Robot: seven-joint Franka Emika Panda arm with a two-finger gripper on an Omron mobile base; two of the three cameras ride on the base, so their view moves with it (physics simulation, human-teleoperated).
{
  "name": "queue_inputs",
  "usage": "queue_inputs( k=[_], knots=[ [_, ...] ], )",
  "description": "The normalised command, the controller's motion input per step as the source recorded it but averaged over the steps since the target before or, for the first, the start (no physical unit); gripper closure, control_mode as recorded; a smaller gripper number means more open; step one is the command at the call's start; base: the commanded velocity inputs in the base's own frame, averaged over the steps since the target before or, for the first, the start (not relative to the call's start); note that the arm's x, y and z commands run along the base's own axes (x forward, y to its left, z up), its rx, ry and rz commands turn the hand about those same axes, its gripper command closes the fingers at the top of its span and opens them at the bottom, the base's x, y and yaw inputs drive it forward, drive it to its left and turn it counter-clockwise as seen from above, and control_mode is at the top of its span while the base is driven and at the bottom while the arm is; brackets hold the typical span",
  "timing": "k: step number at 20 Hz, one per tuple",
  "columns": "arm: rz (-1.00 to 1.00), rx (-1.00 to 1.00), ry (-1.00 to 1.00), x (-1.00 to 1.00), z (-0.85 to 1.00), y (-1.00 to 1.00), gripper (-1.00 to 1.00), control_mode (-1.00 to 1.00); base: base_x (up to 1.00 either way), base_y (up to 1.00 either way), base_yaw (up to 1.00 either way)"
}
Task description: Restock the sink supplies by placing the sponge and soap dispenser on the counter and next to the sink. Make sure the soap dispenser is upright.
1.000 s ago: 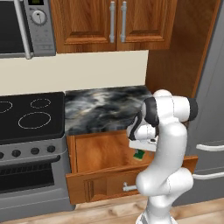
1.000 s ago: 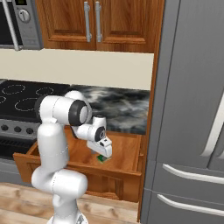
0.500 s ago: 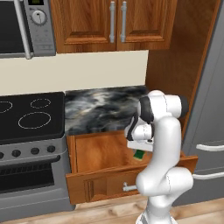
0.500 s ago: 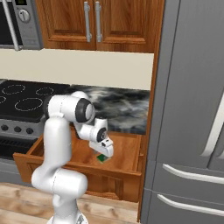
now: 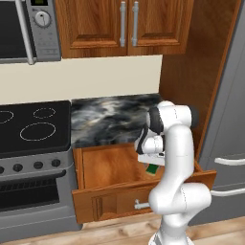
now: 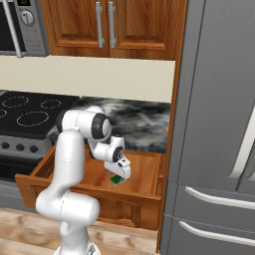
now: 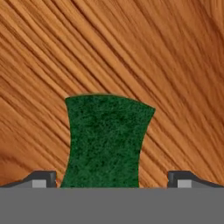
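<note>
So the sponge (image 7: 106, 140) is lying flat, green side up, on the wooden floor of the pulled-out drawer (image 5: 103, 165), over toward the drawer's right end. From the hand camera its near edge is cut off at the bottom, so you can't see the whole thing, and the yellow layer doesn't show from up here. The gripper (image 7: 111, 179) is hanging right above it with its jaws spread wide, one fingertip (image 7: 43, 179) on each side of the sponge, gripping nothing. In both base views the white arm and hand cover only part of the sponge, most of it shows under the hand. The marbled counter (image 5: 112, 119) sits right above the drawer, between the black stovetop (image 5: 31, 127) and the grey fridge (image 6: 219, 124), wooden cabinets (image 5: 124, 24) overhead
</note>
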Motion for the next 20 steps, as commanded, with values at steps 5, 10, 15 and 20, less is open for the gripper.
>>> queue_inputs(
  k=[5,10,15,20],
  knots=[
    [0.0,0.0,0.0,0.15,-0.3,-0.01,-1.0,-1.0,0.0,0.0,0.0],
    [0.0,0.0,0.0,0.0,-0.16,-0.02,-1.0,-1.0,0.0,0.0,0.0],
    [-0.05,0.0,0.0,-0.07,0.0,-0.22,-1.0,-1.0,0.0,0.0,0.0],
    [-0.04,0.0,0.0,0.0,-0.12,-0.05,-1.0,-1.0,0.0,0.0,0.0]
  ],
)
